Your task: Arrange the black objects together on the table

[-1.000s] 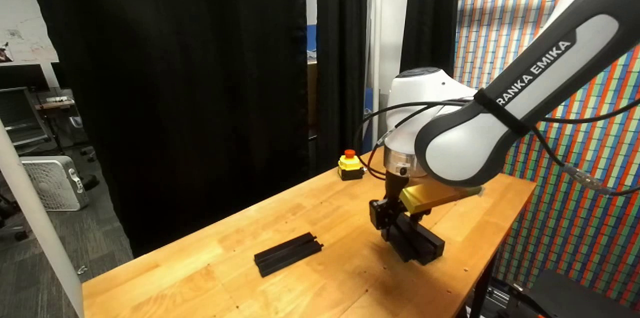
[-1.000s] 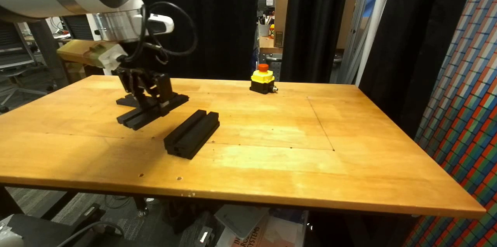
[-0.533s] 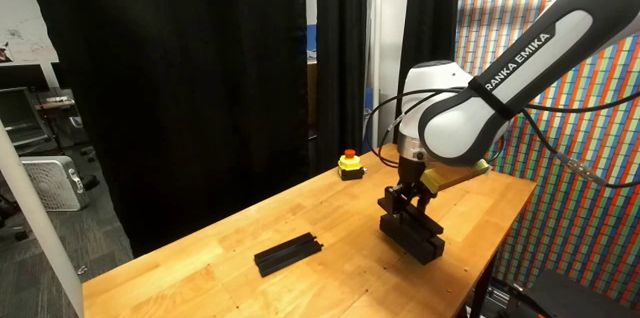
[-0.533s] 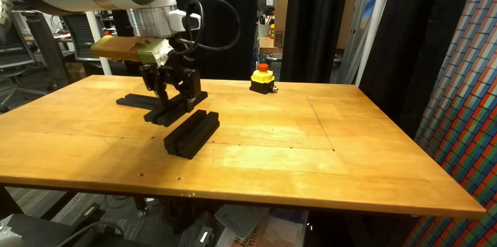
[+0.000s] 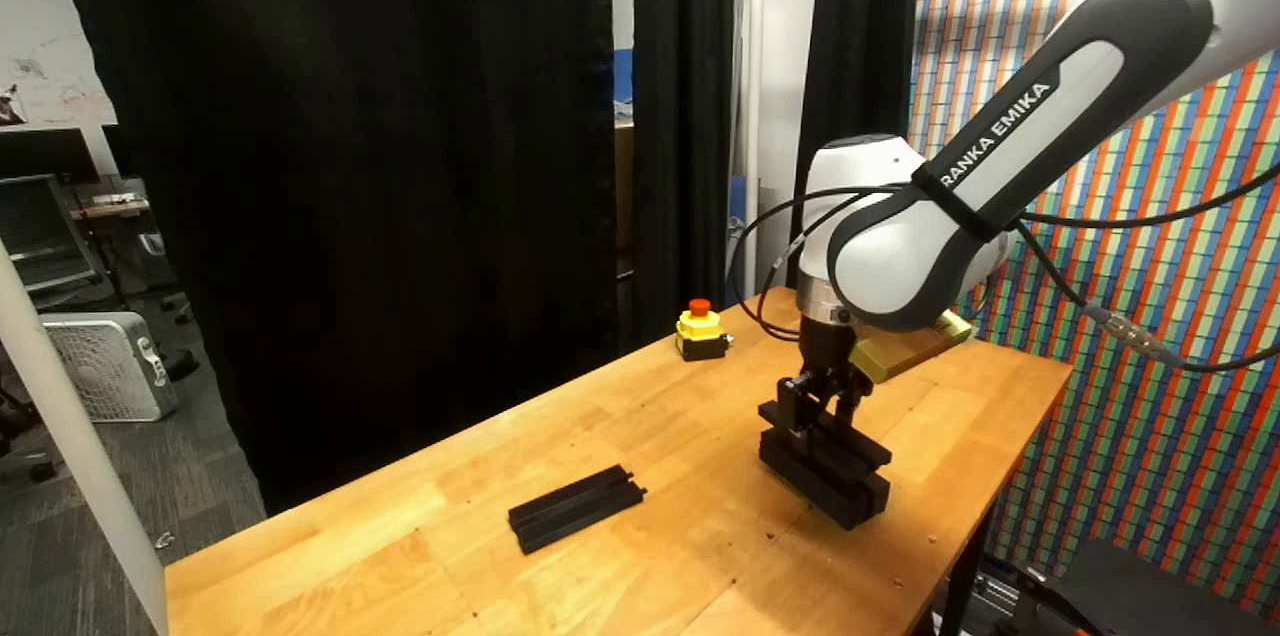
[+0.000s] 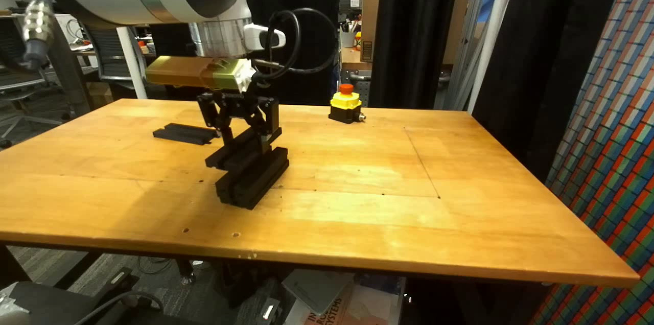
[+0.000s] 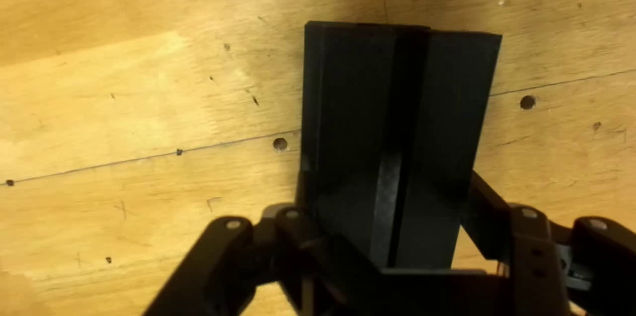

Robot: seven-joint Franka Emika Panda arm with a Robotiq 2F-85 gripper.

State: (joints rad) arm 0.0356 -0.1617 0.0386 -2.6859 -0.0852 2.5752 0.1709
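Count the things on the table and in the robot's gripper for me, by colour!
Black: 3 (held piece in the gripper, lone piece, thick block counted as 1; it may be a stack, can't tell)
Mostly yellow: 1 (button box with red top)
Total: 4

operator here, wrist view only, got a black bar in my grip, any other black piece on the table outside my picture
Observer: Yes, both exterior views show a flat, grooved black piece on the table, apart from the held bar.
Operator: lined up same way as my bar
Observer: No, it lies turned at an angle to the held bar.
Operator: ok and how's my height, view just looks down
Observer: Seen from the side, the held bar is higher than the black block that rests on the table; whether the two touch, I can't tell.
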